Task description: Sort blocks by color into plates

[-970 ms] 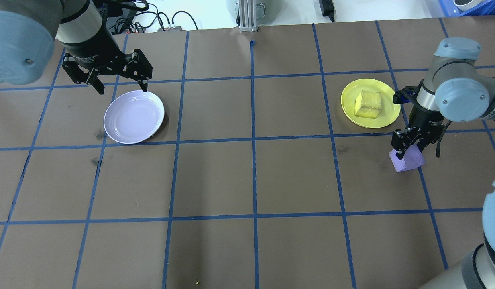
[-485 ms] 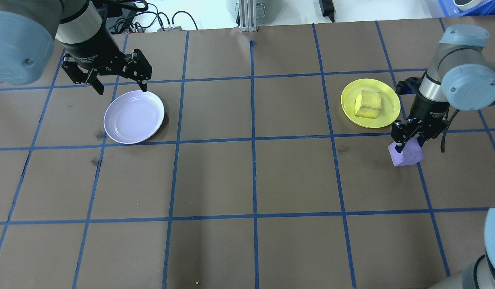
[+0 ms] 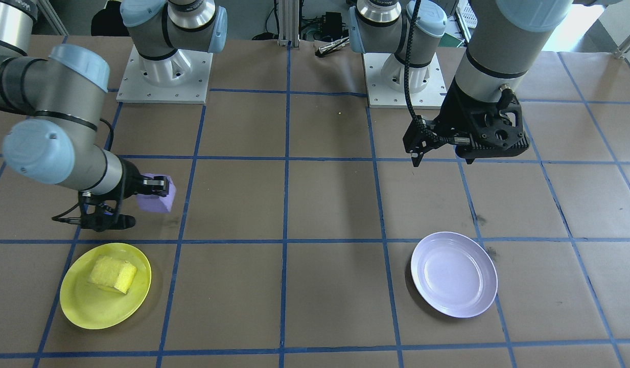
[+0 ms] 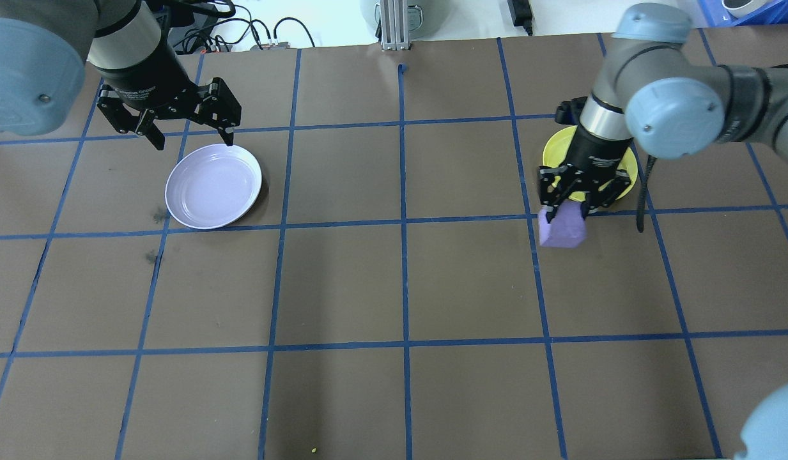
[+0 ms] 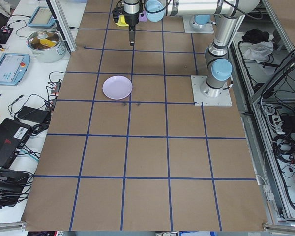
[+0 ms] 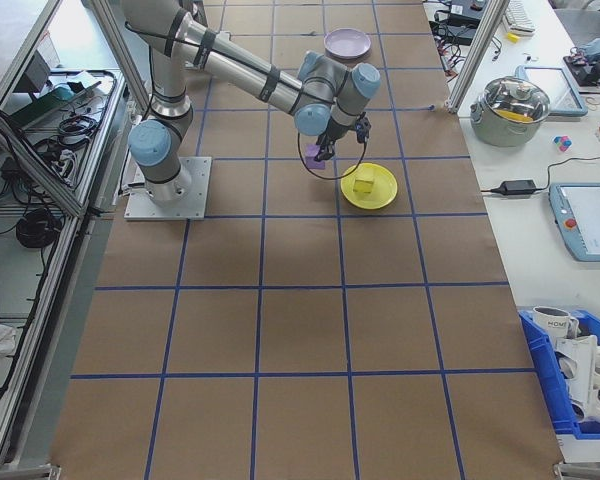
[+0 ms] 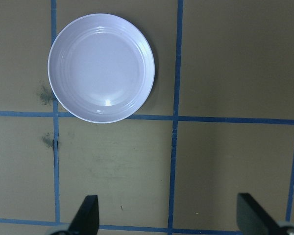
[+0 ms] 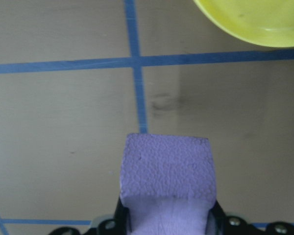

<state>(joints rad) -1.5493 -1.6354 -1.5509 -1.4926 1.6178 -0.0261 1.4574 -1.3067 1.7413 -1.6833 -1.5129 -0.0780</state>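
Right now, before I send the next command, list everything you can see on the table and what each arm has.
Yellow foam cube: one, lying in the yellow plate.
Purple foam cube: one, held above the table by the right gripper.
Glossy yellow plastic plate: one, on the robot's right side.
Glossy lavender plastic plate: one, empty, on the robot's left side.
Brown table covering with blue tape grid: one.
Right gripper: shut on the purple cube.
Left gripper: open, high above the table, just on the robot's side of the lavender plate.

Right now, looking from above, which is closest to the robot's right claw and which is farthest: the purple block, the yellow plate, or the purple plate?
1. purple block: gripped in the right gripper itself.
2. yellow plate: just behind that gripper, partly hidden by the arm.
3. lavender plate: far across the table, on the left arm's side.
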